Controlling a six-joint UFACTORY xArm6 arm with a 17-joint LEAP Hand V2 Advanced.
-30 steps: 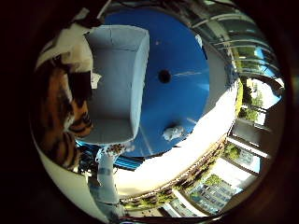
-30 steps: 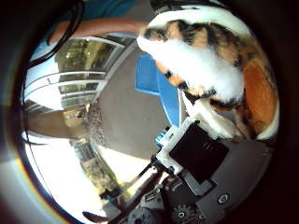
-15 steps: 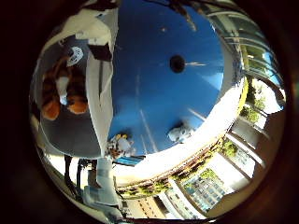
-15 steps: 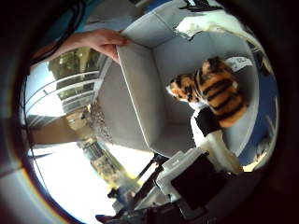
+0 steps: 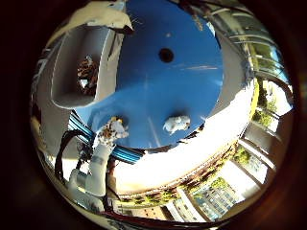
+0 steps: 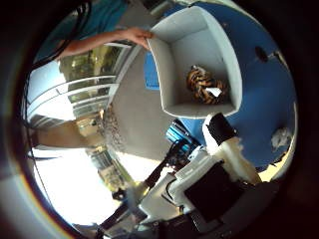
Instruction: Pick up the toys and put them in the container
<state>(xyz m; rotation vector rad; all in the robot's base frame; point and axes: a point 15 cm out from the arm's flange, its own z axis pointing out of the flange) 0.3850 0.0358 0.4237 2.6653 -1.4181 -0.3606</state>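
Note:
A striped orange, black and white tiger toy point(image 6: 204, 85) lies inside the grey container point(image 6: 169, 60), which stands on the round blue table point(image 5: 163, 91). A person's hand point(image 6: 130, 37) holds the container's rim. In the little finger side view, a small pale toy point(image 5: 177, 124) and a small white and brown toy point(image 5: 112, 129) lie on the table near its edge, away from the container. My right hand point(image 6: 224, 149) is above the table, away from the container, with its fingers relaxed and nothing between them.
A small dark round spot point(image 5: 166, 56) sits near the middle of the blue table. Beyond the table's edge are grey floor point(image 6: 135, 110), glass railings point(image 6: 60, 90) and buildings far below.
One second ago the tiger toy was close against my palm. Half a second ago it lay in the container. The views now show the container from farther off.

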